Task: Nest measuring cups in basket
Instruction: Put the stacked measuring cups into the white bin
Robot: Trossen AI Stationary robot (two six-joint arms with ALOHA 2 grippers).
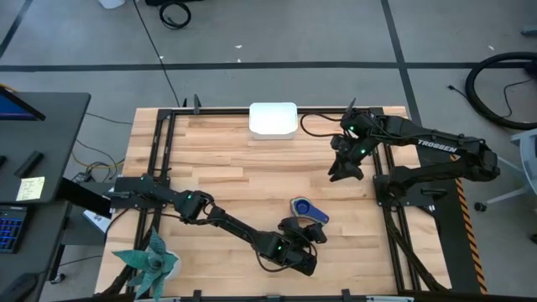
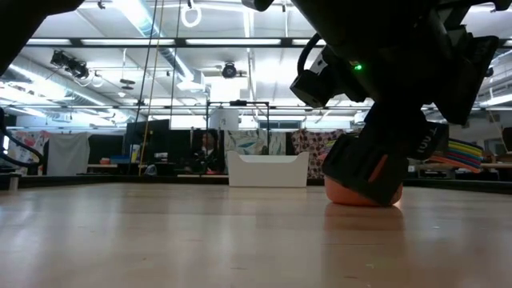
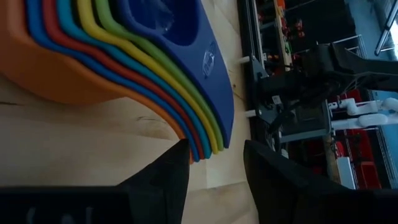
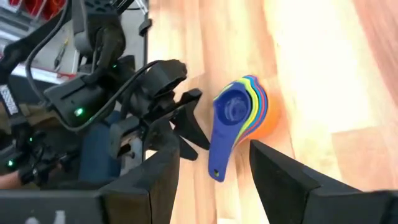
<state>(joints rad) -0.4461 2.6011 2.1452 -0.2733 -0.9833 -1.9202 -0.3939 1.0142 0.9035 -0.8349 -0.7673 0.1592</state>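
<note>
The measuring cups (image 1: 305, 209) sit nested in one stack on the wooden table, near its front right. The dark blue one is on top and the orange one (image 2: 364, 196) is at the bottom, resting on the wood. Their handles (image 4: 217, 163) point mostly toward the table's right side. My left gripper (image 3: 214, 171) lies low at the handles' free ends (image 3: 208, 146), open, one finger on either side. My right gripper (image 1: 344, 172) hangs open above the table's right part, well clear of the cups. The white basket (image 1: 273, 120) stands at the far edge. My left gripper comes at the stacked handles' free ends (image 3: 198, 152) nearly level, from the table's near side. One finger (image 3: 177, 163) stands right beside the lowest handles. I cannot tell whether it touches them. The stack rests on the table.
A green artificial plant (image 1: 151, 262) stands at the near left corner. A black cable (image 1: 317, 126) lies beside the basket. Black frame rails (image 1: 159, 143) run along the table's left and right sides. Bare wood spreads between the cups and the basket.
</note>
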